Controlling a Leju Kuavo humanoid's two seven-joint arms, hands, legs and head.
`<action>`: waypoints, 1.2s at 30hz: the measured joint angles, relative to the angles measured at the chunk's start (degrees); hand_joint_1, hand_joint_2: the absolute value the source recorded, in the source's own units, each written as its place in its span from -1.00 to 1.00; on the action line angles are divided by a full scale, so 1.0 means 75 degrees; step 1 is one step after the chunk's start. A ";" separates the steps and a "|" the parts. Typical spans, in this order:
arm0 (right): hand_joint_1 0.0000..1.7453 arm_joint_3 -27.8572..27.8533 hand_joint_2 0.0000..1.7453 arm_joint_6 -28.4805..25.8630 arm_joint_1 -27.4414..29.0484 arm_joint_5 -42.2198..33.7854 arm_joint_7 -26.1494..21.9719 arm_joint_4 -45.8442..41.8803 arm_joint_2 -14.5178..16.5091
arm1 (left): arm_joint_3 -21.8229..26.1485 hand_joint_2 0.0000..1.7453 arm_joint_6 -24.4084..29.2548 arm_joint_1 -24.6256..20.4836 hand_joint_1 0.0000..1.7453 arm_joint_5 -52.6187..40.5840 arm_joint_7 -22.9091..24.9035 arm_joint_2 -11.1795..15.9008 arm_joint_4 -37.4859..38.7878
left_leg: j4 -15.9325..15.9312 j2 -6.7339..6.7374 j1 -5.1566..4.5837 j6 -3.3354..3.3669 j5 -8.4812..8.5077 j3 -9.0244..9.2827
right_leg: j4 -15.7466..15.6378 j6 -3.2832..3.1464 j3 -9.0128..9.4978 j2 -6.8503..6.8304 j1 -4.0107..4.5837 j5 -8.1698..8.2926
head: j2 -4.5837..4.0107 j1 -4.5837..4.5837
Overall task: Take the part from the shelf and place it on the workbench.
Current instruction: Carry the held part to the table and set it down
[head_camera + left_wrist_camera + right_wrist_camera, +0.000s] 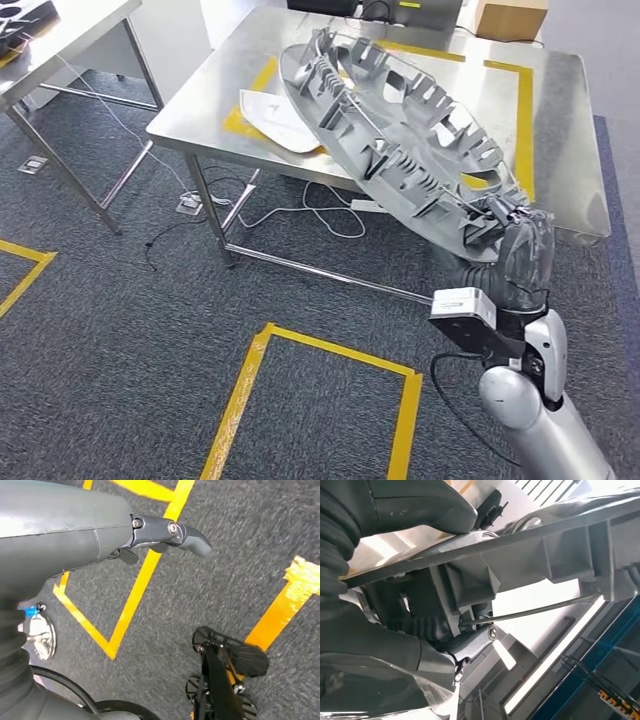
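Note:
A large grey ribbed plastic part (pixel 392 130), oval and flat with many fins, is tilted over the steel workbench (pixel 226 90). My right hand (pixel 513 235) grips its near right end, just off the bench's front right corner. Up close in the right wrist view, my thumb and fingers (pixel 433 645) clamp the part's rim (pixel 531 545), with a thin wire running past. My left hand (pixel 166 532) hangs over the carpet with its fingers out straight and nothing in it.
A white curved sheet (pixel 275 120) lies on the bench under the part's left side, inside yellow tape markings. A cardboard box (pixel 509 18) sits at the far edge. A second steel table (pixel 68 40) stands to the left. Cables (pixel 302 205) trail under the bench.

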 joint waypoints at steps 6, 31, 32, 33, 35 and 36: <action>1.00 0.0001 1.00 0.0046 -0.0011 -0.0002 0.0028 0.0060 0.0001 | 0.0001 1.00 -0.0002 0.0018 -1.00 0.0007 -0.0060 -0.0011 0.0000 | -0.0042 0.0430 0.0016 0.0049 0.0018 0.0013 | 0.1880 0.0152 -0.0899 -0.0632 -0.0034 -0.0663 | 0.0000 0.0072; 1.00 -0.0098 1.00 -0.0131 0.0309 0.0172 -0.0045 0.0148 0.0018 | 0.0012 1.00 -0.0142 0.0062 -1.00 -0.0079 -0.0409 0.0047 -0.0002 | -0.0038 0.0181 -0.0057 0.0080 -0.0001 0.0032 | 0.0154 -0.0037 -0.0054 -0.0497 0.0055 -0.0104 | 0.0000 0.0013; 1.00 -0.0109 1.00 -0.0111 0.0313 0.0114 -0.0070 0.0149 0.0018 | 0.0013 1.00 -0.0136 0.0057 -1.00 -0.0079 -0.0412 0.0041 -0.0003 | -0.0057 0.0212 -0.0040 0.0093 0.0014 0.0033 | 0.0545 -0.0005 -0.0242 -0.0531 0.0040 -0.0326 | 0.0000 0.0026; 1.00 -0.0118 1.00 -0.0097 0.0312 0.0070 -0.0095 0.0151 0.0019 | 0.0014 1.00 -0.0132 0.0055 -1.00 -0.0079 -0.0414 0.0037 -0.0003 | -0.0058 0.0241 -0.0039 0.0104 0.0014 0.0028 | 0.1060 0.0028 -0.0475 -0.0556 0.0026 -0.0577 | 0.0000 0.0042; 1.00 -0.0129 1.00 -0.0078 0.0316 0.0013 -0.0129 0.0160 0.0020 | 0.0017 1.00 -0.0132 0.0061 -1.00 -0.0084 -0.0417 0.0023 -0.0003 | -0.0054 0.0318 -0.0038 0.0107 0.0007 0.0027 | 0.1916 0.0086 -0.0876 -0.0573 -0.0007 -0.0864 | 0.0000 0.0046; 1.00 -0.0133 1.00 -0.0071 0.0318 -0.0002 -0.0139 0.0165 0.0020 | 0.0019 1.00 -0.0132 0.0060 -1.00 -0.0088 -0.0420 0.0016 -0.0003 | -0.0050 0.0359 -0.0036 0.0104 0.0002 0.0030 | 0.1984 0.0108 -0.0913 -0.0587 -0.0019 -0.0807 | 0.0000 0.0049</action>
